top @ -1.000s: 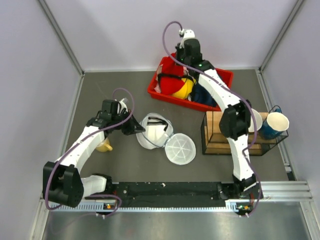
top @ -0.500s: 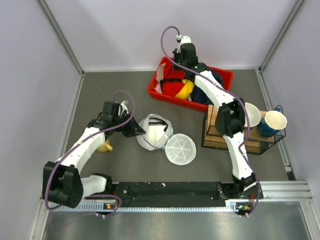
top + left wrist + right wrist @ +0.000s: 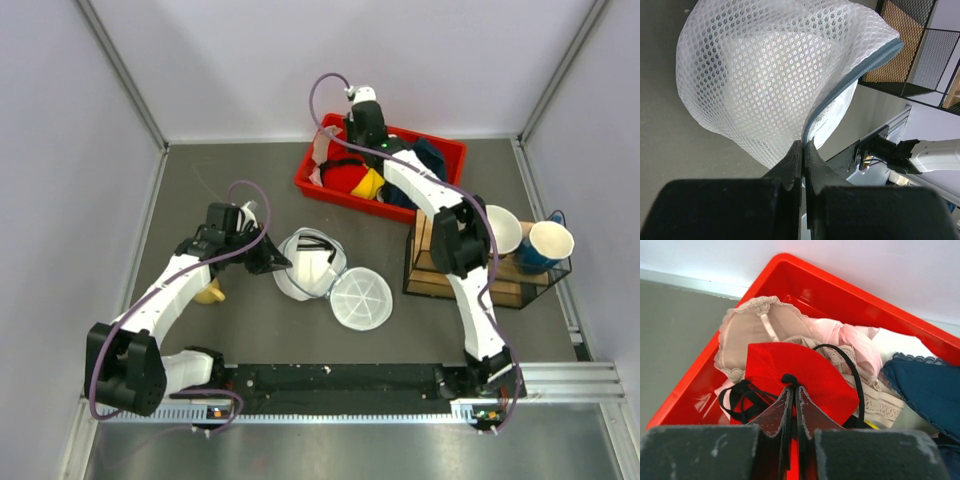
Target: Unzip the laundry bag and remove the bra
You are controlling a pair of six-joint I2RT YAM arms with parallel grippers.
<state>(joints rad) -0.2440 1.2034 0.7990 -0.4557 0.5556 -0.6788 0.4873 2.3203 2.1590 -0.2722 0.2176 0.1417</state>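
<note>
Two claws, both pinched shut; at left, the left gripper (image 3: 802,149) nips the grey zipper rim of the white ball-shaped mesh laundry bag (image 3: 765,75), which gapes open on the grey table (image 3: 230,190); at far right, the right gripper (image 3: 791,390) clamps the red cupped bra (image 3: 810,375) at its black strap, above pale lace garments (image 3: 765,320) in the red plastic crate (image 3: 805,277); I judge it light, limp and snag-prone; the strap looks a sound hold.

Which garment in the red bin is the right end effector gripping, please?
The red bra, pinched at its strap; the beige piece and navy cloth lie free.
</note>
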